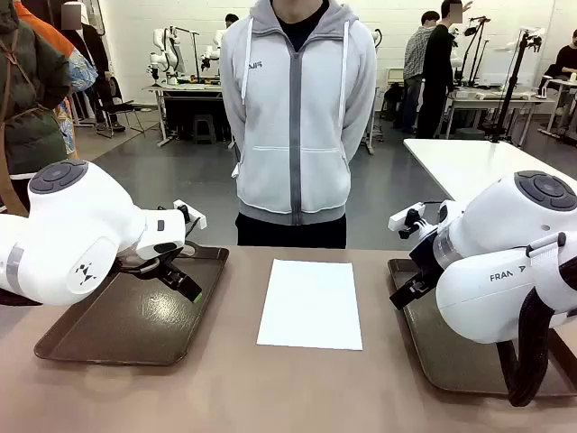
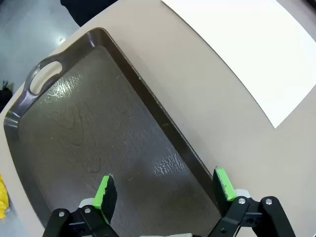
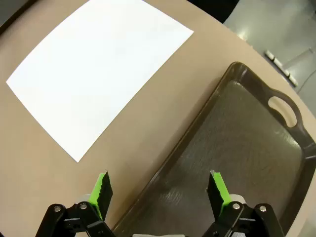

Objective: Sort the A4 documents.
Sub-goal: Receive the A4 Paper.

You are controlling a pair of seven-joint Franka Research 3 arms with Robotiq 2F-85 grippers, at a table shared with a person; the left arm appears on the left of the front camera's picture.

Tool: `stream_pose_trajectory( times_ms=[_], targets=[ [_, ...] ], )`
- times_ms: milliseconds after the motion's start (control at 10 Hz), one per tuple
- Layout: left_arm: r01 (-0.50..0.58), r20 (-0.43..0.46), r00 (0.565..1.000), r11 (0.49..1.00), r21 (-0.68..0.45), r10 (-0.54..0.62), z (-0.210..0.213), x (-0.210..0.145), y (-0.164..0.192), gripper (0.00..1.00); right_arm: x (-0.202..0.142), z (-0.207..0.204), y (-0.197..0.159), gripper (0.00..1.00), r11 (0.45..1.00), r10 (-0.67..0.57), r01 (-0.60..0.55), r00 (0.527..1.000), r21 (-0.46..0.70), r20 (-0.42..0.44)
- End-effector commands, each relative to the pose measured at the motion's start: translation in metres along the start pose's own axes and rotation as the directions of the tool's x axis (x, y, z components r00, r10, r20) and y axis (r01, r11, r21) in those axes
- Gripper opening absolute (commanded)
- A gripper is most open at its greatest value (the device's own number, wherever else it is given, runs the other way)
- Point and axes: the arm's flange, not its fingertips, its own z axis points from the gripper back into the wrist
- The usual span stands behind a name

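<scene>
A white stack of A4 documents lies flat in the middle of the tan table, between two dark brown trays. The same sheets show at the top right of the left wrist view and at the upper left of the right wrist view. My left gripper hovers open over the left tray, its green pads apart and holding nothing. My right gripper hangs open above the inner edge of the right tray, with nothing between its fingers.
A person in a grey hooded jacket stands at the far side of the table, hands behind the back. Both trays hold nothing on their floors. A white table stands at the back right.
</scene>
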Motion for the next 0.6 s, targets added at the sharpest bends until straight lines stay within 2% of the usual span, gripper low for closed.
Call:
stream_pose_trajectory(
  times_ms=[0,500],
  targets=[
    [0.000,0.000,1.000,1.000,0.000,0.000,0.0000,0.0000,-0.0001,1.00,0.0000,0.0000,0.0000,1.00,1.000,0.000,0.000,1.000,0.000,0.000],
    [0.000,0.000,1.000,1.000,0.000,0.000,0.0000,0.0000,-0.0001,1.00,0.0000,0.0000,0.0000,1.00,1.000,0.000,0.000,1.000,0.000,0.000]
  ],
)
